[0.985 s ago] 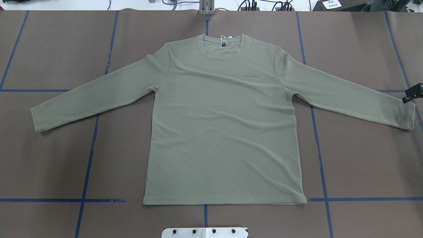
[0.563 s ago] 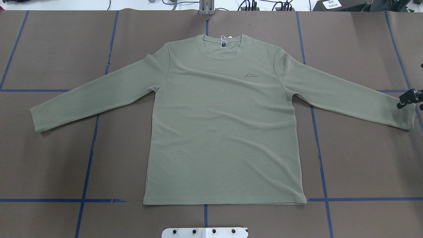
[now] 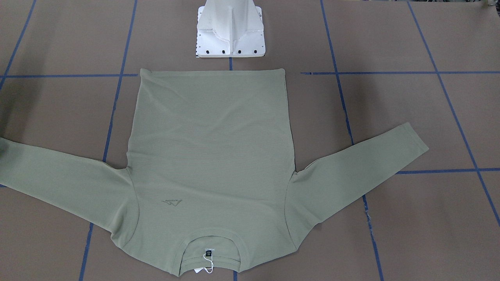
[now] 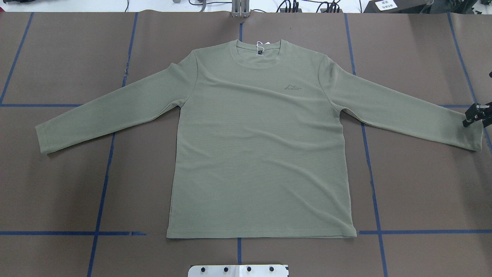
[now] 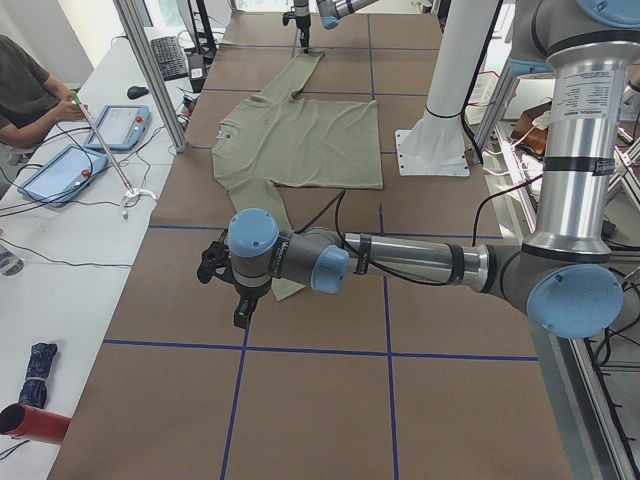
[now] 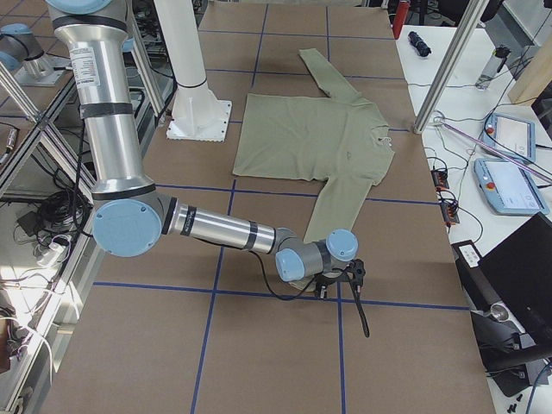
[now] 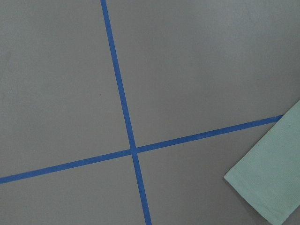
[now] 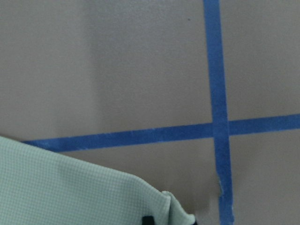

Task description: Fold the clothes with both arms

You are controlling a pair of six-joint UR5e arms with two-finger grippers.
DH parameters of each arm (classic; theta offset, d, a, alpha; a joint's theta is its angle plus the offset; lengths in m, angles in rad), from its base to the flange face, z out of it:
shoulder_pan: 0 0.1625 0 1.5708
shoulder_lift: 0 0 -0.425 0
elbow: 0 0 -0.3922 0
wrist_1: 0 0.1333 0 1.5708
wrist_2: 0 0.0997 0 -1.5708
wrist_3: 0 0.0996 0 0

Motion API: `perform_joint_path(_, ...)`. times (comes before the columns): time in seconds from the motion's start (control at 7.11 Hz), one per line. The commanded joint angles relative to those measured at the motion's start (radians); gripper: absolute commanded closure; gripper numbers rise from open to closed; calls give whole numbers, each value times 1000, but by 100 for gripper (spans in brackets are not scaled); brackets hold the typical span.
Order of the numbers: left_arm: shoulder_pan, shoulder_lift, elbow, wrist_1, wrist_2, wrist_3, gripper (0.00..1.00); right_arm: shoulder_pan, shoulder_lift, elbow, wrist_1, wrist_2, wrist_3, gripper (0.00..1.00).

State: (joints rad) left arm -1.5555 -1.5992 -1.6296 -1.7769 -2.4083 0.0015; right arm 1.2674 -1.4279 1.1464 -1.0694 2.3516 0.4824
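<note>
- Table point(image 4: 69, 192), brown-papered with a blue tape grid: carrying the whole layout.
- Shirt point(image 4: 261, 154), sage-green and long-sleeved: lying flat at table centre, front up, hem toward the robot. The sleeves are splaying outward, probably so each cuff is falling within one arm's reach.
- Left arm point(image 5: 420, 262): holding still well above the table, with the left gripper point(image 5: 240, 315) hanging just outside the left cuff point(image 7: 267, 187). I cannot tell how the jaws are standing.
- Right arm point(image 6: 216, 231): stretching low, with the right gripper point(image 4: 473, 116) sitting at the right cuff point(image 8: 93, 187). It is closing on the cuff.
- Chest logo point(image 4: 292, 87): showing a peak outline, wording unreadable.
- Neck label point(image 4: 260, 50) and hang tag point(image 4: 260, 43): lettering showing too small to read.

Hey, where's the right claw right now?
In the overhead view, the right claw is at the far right edge, at the sleeve cuff of the shirt.
</note>
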Motion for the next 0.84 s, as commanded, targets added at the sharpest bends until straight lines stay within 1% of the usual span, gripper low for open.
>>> perform_joint_path(0.0,0,1,-4,-1,0,0,0,6,-6,21,2,12,-5,100)
perform_joint_path(0.14,0,2,-6,1,-2,0,0,16,-12,42,2,32,-8,100)
perform_joint_path(0.28,0,2,-12,1,-2,-3,0,32,-26,79,2,72,-4,100)
perform_joint_path(0.42,0,2,-19,1,-3,-3,0,32,-60,179,-6,90,7,100)
perform_joint_path(0.56,0,4,-29,2,-23,-8,0,32,-81,291,-10,92,92,100)
perform_joint_path(0.7,0,2,-30,2,-29,-9,0,0,-80,385,-11,94,210,100)
